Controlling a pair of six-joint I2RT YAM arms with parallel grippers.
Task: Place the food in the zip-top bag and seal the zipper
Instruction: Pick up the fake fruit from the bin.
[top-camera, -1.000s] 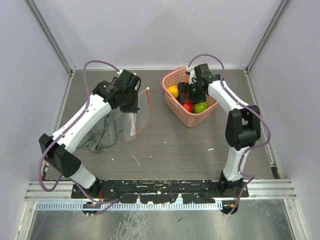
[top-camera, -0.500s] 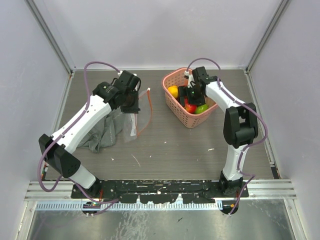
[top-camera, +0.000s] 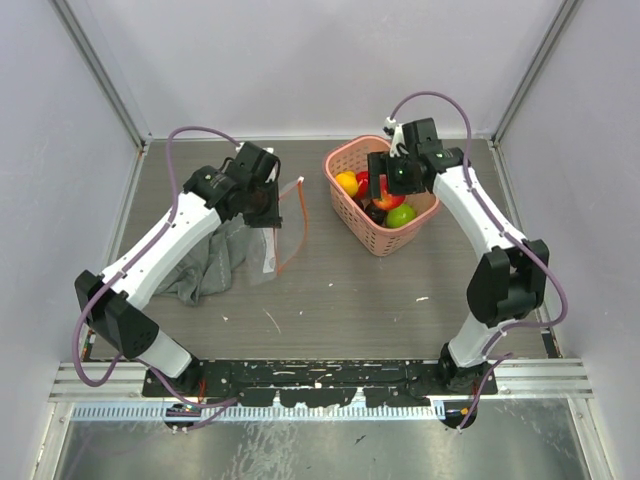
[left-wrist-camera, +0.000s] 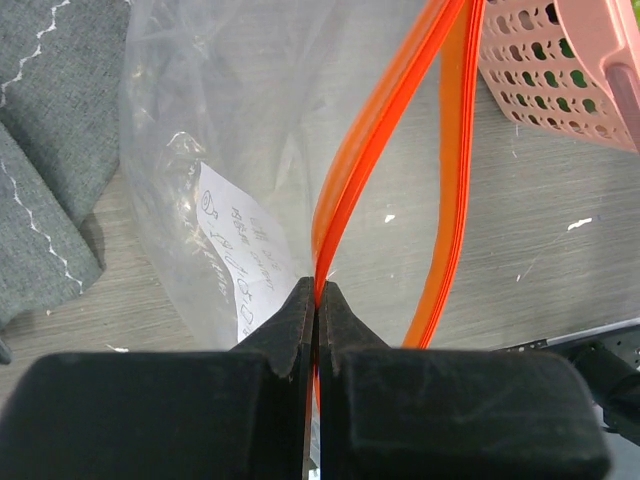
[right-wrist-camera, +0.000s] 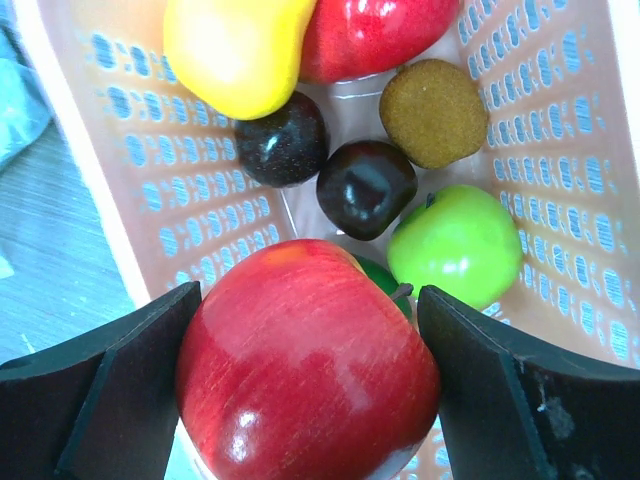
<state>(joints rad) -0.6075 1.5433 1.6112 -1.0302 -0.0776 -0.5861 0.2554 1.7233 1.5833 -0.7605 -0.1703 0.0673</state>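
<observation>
Table (top-camera: 330, 285) strip between zipper (top-camera: 302, 222) and pink basket (top-camera: 374, 238)

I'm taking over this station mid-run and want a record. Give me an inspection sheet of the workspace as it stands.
Surface: grey wood-grain table, a few white specks.
Job's things: zip-top bag open, no food in it, paper slip inside; zipper unsealed; other fruit in pink basket.
Clutter: grey cloth beside the bag.
Grippers: left gripper shut on one zipper lip; right gripper closed around a red apple over the basket.
Cables: purple cables loop above the arms.
Surroundings: pale walls, metal frame; nothing else seen.
</observation>
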